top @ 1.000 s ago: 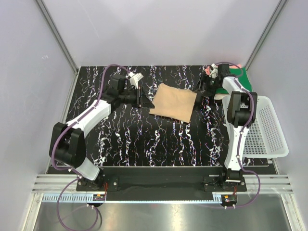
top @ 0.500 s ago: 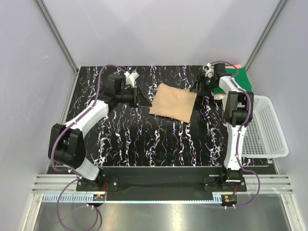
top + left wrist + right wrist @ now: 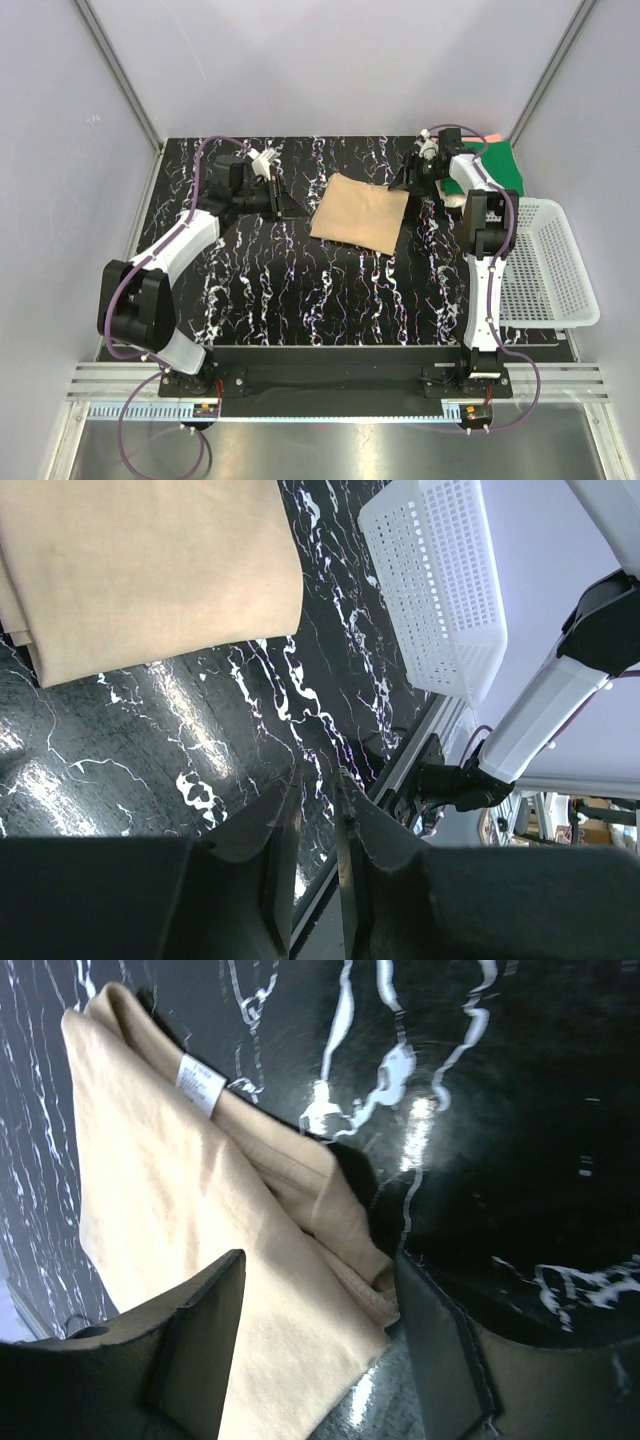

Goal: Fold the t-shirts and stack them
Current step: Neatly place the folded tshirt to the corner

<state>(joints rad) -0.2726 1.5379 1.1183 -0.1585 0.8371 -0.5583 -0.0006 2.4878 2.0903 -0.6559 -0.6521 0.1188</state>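
A tan t-shirt [image 3: 360, 215] lies folded in a rectangle at the middle of the black marbled table. Its far right corner [image 3: 170, 1180] sits between the wide-apart fingers of my right gripper [image 3: 318, 1260], which is open and low over the cloth [image 3: 405, 180]. My left gripper [image 3: 285, 200] hovers left of the shirt, apart from it. Its jaws [image 3: 315, 780] stand a narrow gap apart with nothing between them, and the shirt's near edge [image 3: 150, 560] shows beyond. A dark green t-shirt [image 3: 506, 160] lies at the far right corner, partly hidden by the right arm, with a strip of pink [image 3: 492, 136] behind it.
A white mesh basket [image 3: 550, 270] hangs over the table's right edge, also seen in the left wrist view [image 3: 440, 580]. Pale walls close in the back and sides. The right arm [image 3: 485, 250] stretches along the right side of the table.
My left gripper has moved only slightly to the left, away from the tan shirt. The right gripper has shifted left onto the shirt's far corner and its jaws have narrowed somewhat.
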